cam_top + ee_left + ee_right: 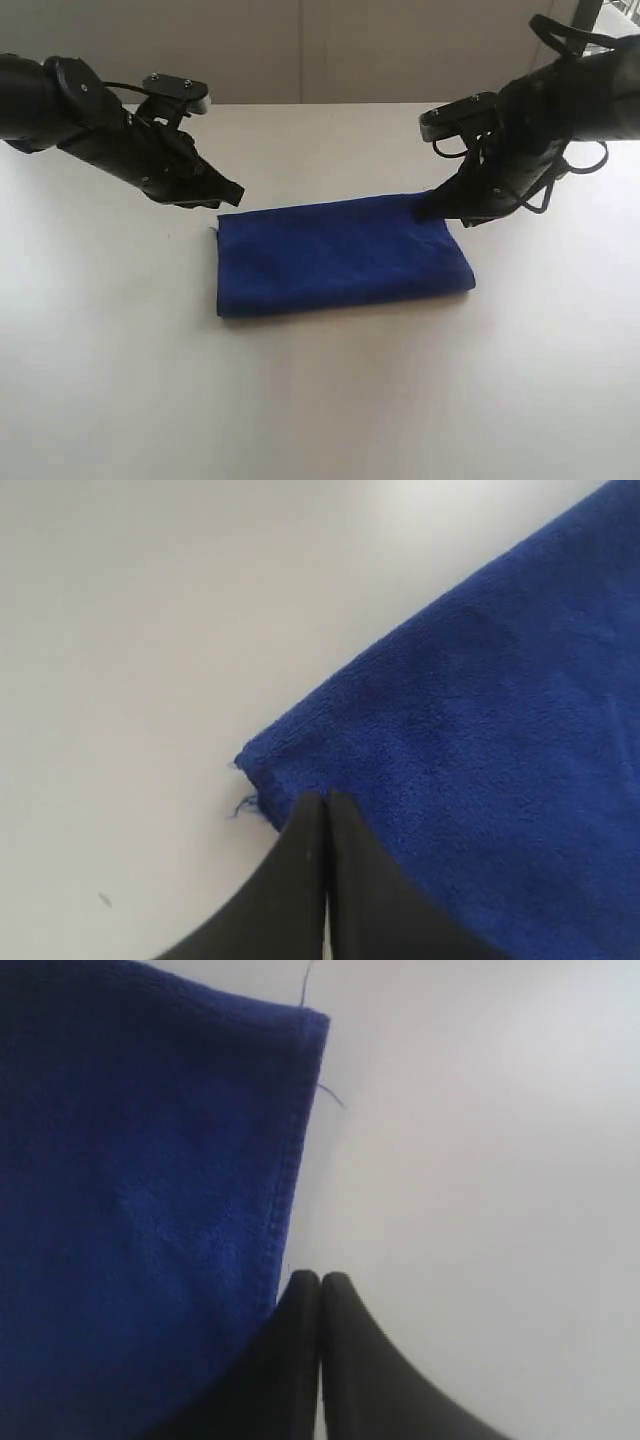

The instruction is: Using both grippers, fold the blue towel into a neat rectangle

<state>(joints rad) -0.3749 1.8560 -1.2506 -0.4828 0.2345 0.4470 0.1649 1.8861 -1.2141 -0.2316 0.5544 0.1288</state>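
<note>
Towel (340, 255) lies folded as a flat rectangle on the white surface (320, 410). Left claw (236, 194), fingers pressed together, sits at the towel's far left corner. Right claw (424, 211), likewise closed, sits at its far right corner.

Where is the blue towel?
In the exterior view the blue towel lies centred on the white table, left end effector at its top-left corner, right end effector at its top-right corner.

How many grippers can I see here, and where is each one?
2. The left gripper is at the far left corner of the blue towel; the right gripper is at its far right corner. Both are shut.
</note>
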